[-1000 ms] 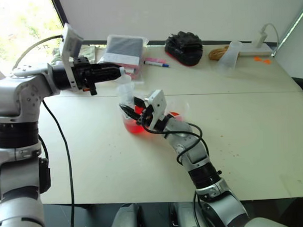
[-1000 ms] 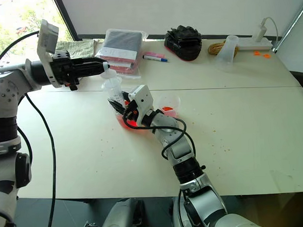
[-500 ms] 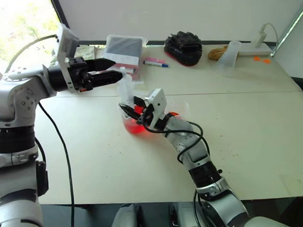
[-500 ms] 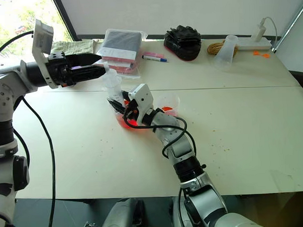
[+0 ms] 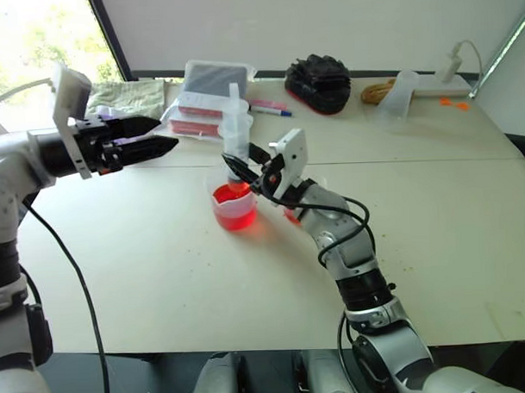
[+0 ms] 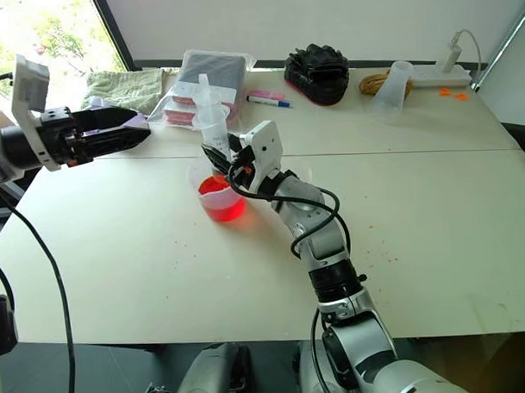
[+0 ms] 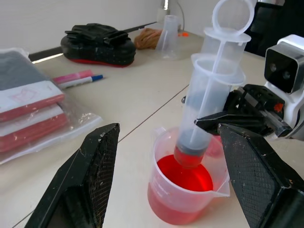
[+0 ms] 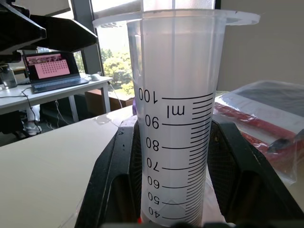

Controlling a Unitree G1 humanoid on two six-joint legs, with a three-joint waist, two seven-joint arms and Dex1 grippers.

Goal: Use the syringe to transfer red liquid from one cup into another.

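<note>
The right fingers pinch the large clear plastic syringe upright above the wide spouted beaker of red liquid; the left fingers, beside it, stand spread.

The syringe is clear, smooth plastic with black printed marks and a whitish plunger. The beaker is glossy clear plastic holding translucent red liquid. The table looks matt and off-white, lightly speckled. Gripper fingers are matt black with a fine cross-hatched texture. The books lie in a shiny, crinkled plastic bag. The green cloth seems to be towelling.
</note>
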